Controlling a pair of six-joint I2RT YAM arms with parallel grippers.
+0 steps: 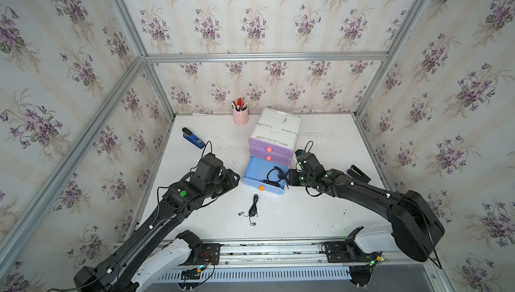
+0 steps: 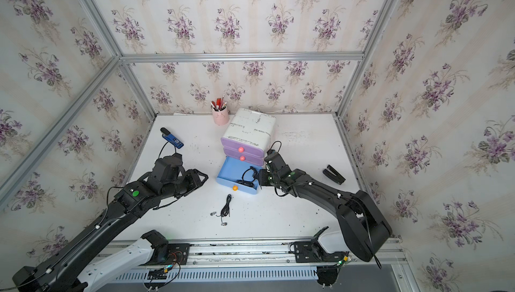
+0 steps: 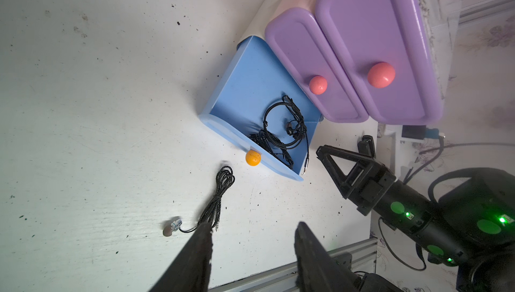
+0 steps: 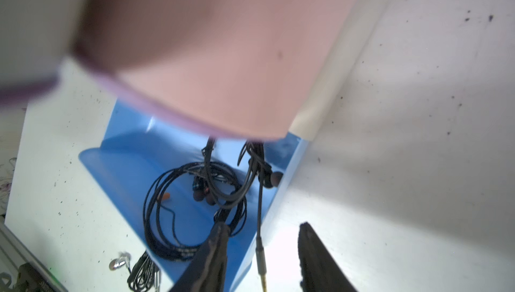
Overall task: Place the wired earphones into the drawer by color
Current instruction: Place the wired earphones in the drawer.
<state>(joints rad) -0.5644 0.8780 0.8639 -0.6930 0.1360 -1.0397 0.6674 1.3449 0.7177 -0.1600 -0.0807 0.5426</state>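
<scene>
Left end effector (image 3: 254, 225) and right end effector (image 4: 262, 226): part-open, empty. Pinch your wired earphones (image 3: 216, 201), lower centre, likely limp and light, mid-bundle.

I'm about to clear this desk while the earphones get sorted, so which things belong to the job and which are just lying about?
Job: drawer unit; its open blue drawer; black earphones in it; loose earphones, also black, on the table.
Lying about: pen cup; blue stapler; black stapler.
</scene>
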